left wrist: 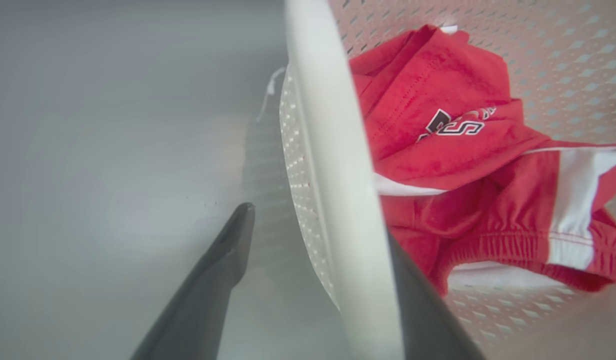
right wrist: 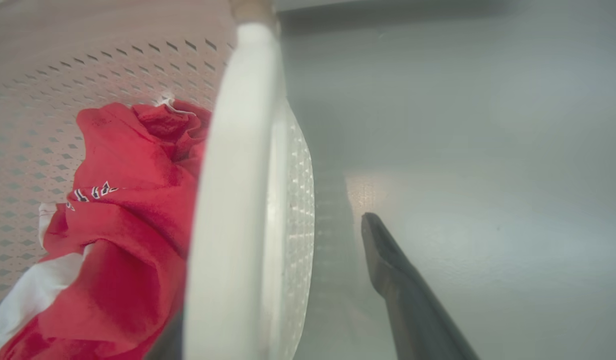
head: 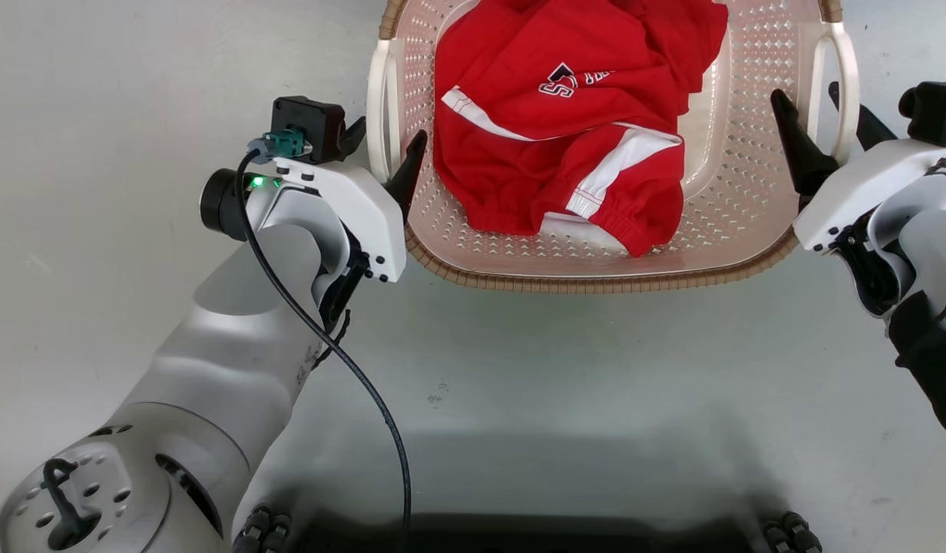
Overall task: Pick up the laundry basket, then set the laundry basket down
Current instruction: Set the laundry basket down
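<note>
The laundry basket point(head: 596, 283) stands on the grey floor point(head: 519, 384) directly in front of us, with a red garment point(head: 565, 115) lying inside it. Its two white handles sit at opposite sides, so the line from handle to handle runs from left to right across our front. Each arm is equally near to its own handle.

The left gripper point(head: 388, 134) is open and straddles the left handle point(head: 381, 115). One dark finger is inside the basket, close by the handle. In the left wrist view the outer finger point(left wrist: 213, 280) stands outside, clearly apart from the basket wall. The right gripper point(head: 805, 94) is open in the same way around the right handle point(head: 845, 77). In the right wrist view the white bar is between the fingers and the outer finger point(right wrist: 403, 290) does not touch it.

So nothing is gripped, and the basket rests by its own weight. From this alone we cannot tell if the lift is yet to come or if the basket is already set down. For a lift, we judge that both grippers need only to close sideways on the handles and rise together. If they do not, the basket may tilt.
</note>
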You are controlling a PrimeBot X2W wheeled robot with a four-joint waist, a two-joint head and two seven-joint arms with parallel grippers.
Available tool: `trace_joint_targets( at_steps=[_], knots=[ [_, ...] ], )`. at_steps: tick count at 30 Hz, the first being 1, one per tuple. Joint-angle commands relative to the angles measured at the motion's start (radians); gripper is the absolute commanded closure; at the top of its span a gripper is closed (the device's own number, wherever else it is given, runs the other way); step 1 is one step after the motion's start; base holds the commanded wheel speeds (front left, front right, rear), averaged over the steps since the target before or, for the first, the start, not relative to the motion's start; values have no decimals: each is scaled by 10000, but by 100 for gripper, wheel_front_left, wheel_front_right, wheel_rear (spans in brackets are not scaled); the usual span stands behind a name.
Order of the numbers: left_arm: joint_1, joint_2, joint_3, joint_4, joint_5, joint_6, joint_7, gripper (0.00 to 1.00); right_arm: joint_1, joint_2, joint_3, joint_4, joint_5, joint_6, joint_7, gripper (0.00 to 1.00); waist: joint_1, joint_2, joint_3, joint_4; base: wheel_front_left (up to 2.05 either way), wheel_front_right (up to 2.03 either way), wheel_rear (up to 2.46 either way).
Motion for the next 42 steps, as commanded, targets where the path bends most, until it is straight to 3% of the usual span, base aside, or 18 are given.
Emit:
trace_joint_targets(
  at_steps=[1,15,42],
  knots=[
    [50,567,131,173,59,74,-117,0,830,-427,184,-113,178,-124,-62,0,0,0,-13,-10,0,0,0],
    [64,659,409,122,207,74,-135,0,679,-659,861,-912,792,-124,-62,0,0,0,-100,-116,0,0,0],
    [617,801,953,190,569,73,-137,0,557,-425,1210,-658,1100,-124,-63,0,0,0,-814,-270,0,0,0]
  ],
)
